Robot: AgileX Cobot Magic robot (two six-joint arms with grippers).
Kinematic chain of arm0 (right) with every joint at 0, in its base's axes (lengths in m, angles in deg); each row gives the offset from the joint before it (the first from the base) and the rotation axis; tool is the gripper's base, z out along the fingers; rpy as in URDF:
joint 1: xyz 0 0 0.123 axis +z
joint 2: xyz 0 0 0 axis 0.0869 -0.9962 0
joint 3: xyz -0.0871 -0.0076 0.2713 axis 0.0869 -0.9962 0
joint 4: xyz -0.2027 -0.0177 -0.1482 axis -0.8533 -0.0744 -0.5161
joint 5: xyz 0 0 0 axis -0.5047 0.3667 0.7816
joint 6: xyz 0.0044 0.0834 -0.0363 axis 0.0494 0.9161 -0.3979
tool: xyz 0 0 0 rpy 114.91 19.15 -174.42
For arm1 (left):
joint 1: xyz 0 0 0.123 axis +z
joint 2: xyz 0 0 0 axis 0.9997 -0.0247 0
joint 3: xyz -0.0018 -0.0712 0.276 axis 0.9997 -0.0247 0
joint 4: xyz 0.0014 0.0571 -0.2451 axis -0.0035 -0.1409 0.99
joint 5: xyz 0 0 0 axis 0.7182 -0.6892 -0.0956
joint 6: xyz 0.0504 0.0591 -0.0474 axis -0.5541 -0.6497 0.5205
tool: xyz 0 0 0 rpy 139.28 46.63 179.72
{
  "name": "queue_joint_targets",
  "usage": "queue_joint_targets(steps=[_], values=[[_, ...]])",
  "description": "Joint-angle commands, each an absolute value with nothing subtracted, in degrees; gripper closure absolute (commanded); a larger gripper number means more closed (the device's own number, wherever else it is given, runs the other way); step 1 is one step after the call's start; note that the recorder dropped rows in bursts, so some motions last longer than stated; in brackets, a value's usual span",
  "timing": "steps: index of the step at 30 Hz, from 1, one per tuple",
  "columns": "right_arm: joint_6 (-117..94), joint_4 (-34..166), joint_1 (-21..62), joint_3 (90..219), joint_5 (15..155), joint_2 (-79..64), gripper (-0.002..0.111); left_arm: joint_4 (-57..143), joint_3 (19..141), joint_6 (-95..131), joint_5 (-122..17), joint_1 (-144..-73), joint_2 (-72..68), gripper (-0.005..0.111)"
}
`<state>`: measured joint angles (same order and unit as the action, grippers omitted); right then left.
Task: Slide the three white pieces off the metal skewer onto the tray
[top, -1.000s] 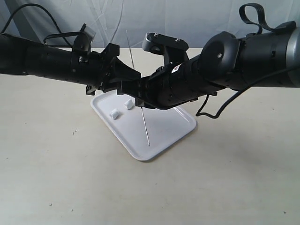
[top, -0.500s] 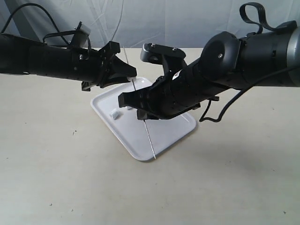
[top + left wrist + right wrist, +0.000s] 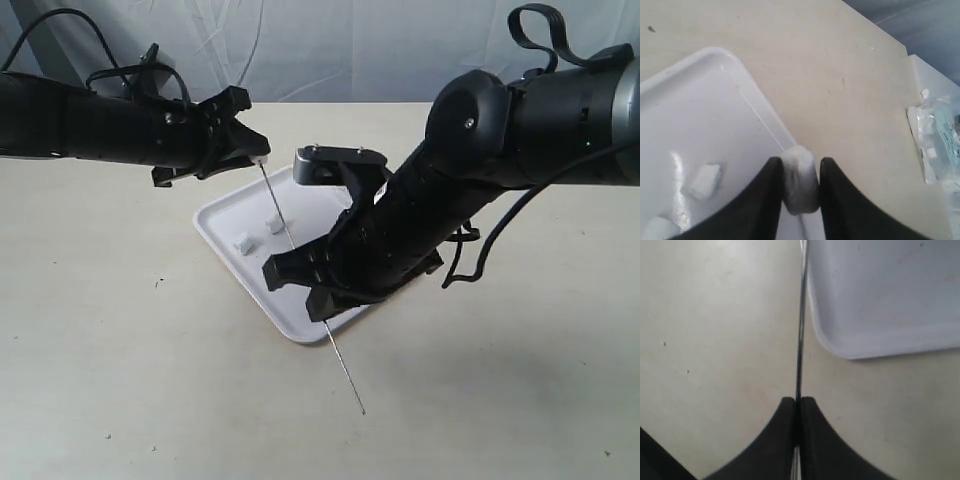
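The white tray (image 3: 395, 285) lies mid-table, and two white pieces (image 3: 243, 241) (image 3: 275, 224) rest loose on its far part. My left gripper (image 3: 261, 158) hovers above the tray's far edge, shut on the third white piece (image 3: 800, 177), which sits at the very top end of the metal skewer (image 3: 345, 377). The skewer slants down and forward over the tray's near corner. My right gripper (image 3: 322, 303) is shut on the skewer partway down it. In the right wrist view the skewer (image 3: 800, 340) runs straight out from the shut fingertips (image 3: 810, 405), past the tray's rim (image 3: 880, 347).
The tray stands on a beige table. A clear plastic bag with white bits (image 3: 940, 145) lies off near the table's edge. Both bulky black arms reach in above the tray, and cables hang from the right arm (image 3: 470, 255). A white cloth backdrop (image 3: 330, 40) hangs behind.
My right gripper has drawn the skewer down and toward the front, past the tray's near edge. My left gripper has drawn back to the left, and its white piece is now at the skewer's end.
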<state>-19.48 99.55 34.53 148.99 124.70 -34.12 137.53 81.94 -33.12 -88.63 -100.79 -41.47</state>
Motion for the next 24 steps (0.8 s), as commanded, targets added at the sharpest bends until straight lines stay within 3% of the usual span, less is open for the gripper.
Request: queue_joint_targets(steps=[1, 5, 10, 14, 19, 24], values=[[-17.8, 96.5, 34.5, 149.3, 129.7, -34.2, 0.109, 139.0, 82.0, -33.5, -83.7, -101.3, -41.0, 0.081], [-12.1, 87.7, 34.5, 149.3, 133.1, -33.9, 0.109, 137.8, 82.0, -33.5, -83.7, -101.3, -41.0, 0.081], [6.1, 63.0, 34.4, 149.3, 130.8, -32.3, 0.109, 125.6, 82.0, -29.4, -94.0, -101.4, -41.0, 0.080], [6.9, 61.2, 34.4, 149.3, 126.9, -32.4, 0.109, 114.6, 82.0, -22.9, -95.1, -101.5, -41.0, 0.070], [6.8, 59.6, 34.4, 149.3, 114.4, -34.4, 0.109, 114.6, 82.0, -21.0, -96.9, -101.5, -41.0, 0.070], [6.8, 54.9, 34.4, 153.2, 113.5, -43.6, 0.109, 113.2, 82.0, -25.0, -98.0, -101.5, -40.1, 0.089]])
